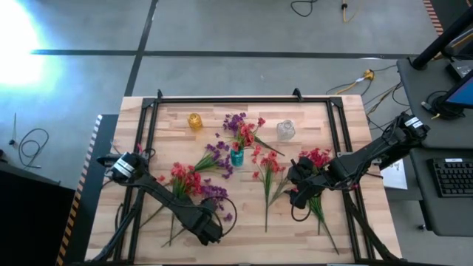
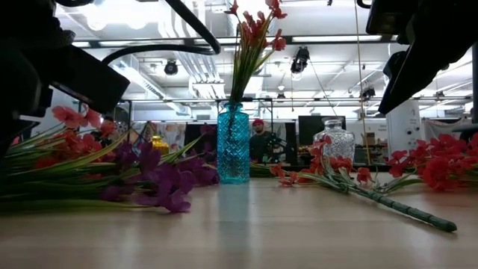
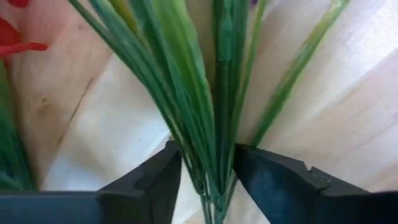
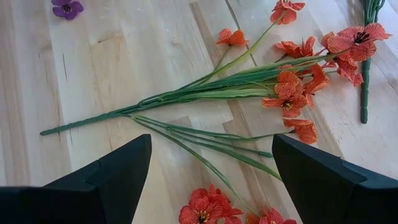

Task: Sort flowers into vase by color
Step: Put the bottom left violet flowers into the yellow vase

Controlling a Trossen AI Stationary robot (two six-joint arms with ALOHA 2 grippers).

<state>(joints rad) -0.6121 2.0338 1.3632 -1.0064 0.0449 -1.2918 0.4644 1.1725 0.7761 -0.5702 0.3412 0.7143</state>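
Note:
Red and purple flowers (image 1: 194, 183) lie flat on the wooden table at the left, and more red sprigs (image 1: 267, 168) lie in the middle and at the right (image 4: 205, 93). A teal vase (image 1: 236, 156) in the middle stands upright with red blossoms in it. My left gripper (image 1: 208, 232) points down at the near left, closing around a bundle of green stems and leaves (image 3: 208, 124); that sprig's blossoms lie outside the wrist view. My right gripper (image 4: 211, 149) hovers open above the red sprigs at the right, touching nothing. My left gripper has the bundle of green stems and narrow leaves (image 3: 208, 165) between its two fingers, one finger (image 3: 165, 177) on each side. The fingers come from above, pointing down, and lie across the stems. The bundle lies on the table.
A small yellow vase (image 1: 195, 121) and a clear glass vase (image 1: 286, 130) stand toward the far edge. A black frame (image 1: 244, 98) runs around the tabletop. A loose purple blossom (image 4: 66, 7) lies on the wood. A person (image 2: 258, 138) shows in the room beyond.

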